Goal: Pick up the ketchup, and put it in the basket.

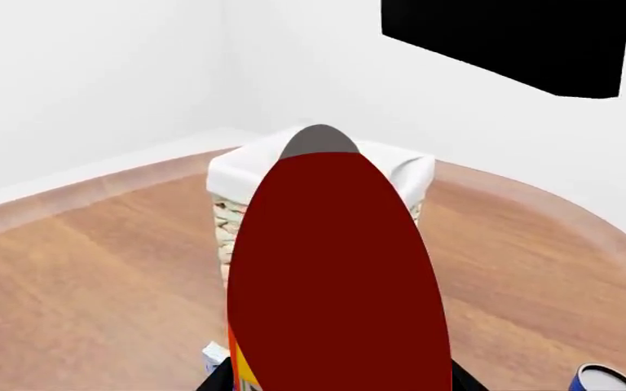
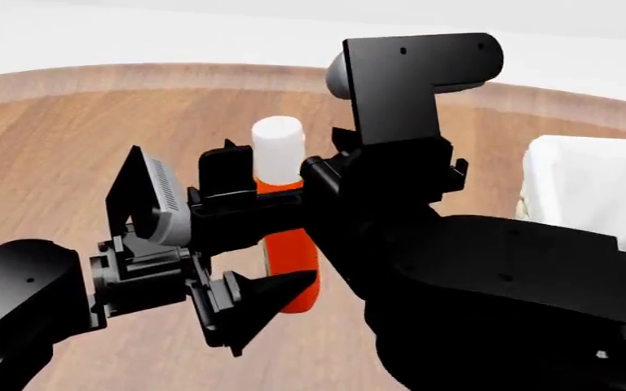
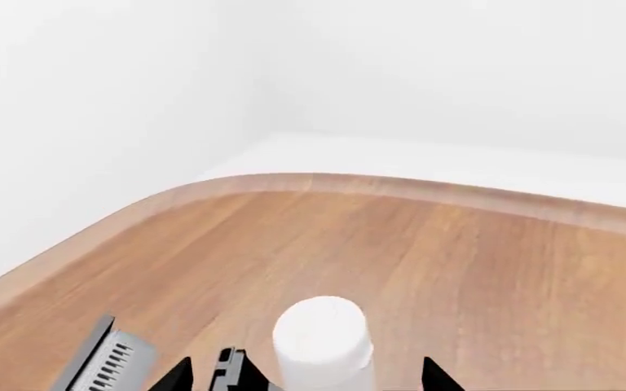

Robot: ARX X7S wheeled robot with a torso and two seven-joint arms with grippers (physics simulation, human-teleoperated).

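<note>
The ketchup [image 2: 291, 273] is a red-orange bottle with a white cap [image 2: 278, 147], standing upright in front of me. My left gripper [image 2: 250, 236] is shut on its body. In the left wrist view the ketchup [image 1: 335, 277] fills the middle between the black fingertips. My right gripper [image 3: 302, 379] is open, its fingertips wide apart on either side of the cap [image 3: 322, 338] without touching it. The basket [image 2: 596, 187], with a white cloth liner, sits at the right. It also shows behind the bottle in the left wrist view, where the basket [image 1: 400, 167] stands near the table's far edge.
A small white-and-blue box [image 1: 213, 355] and a blue-rimmed can [image 1: 606, 380] lie on the wooden table [image 1: 85, 277] below the bottle. My bulky right arm [image 2: 487, 269] blocks much of the head view. White walls stand close behind the table's curved rim [image 3: 291, 183].
</note>
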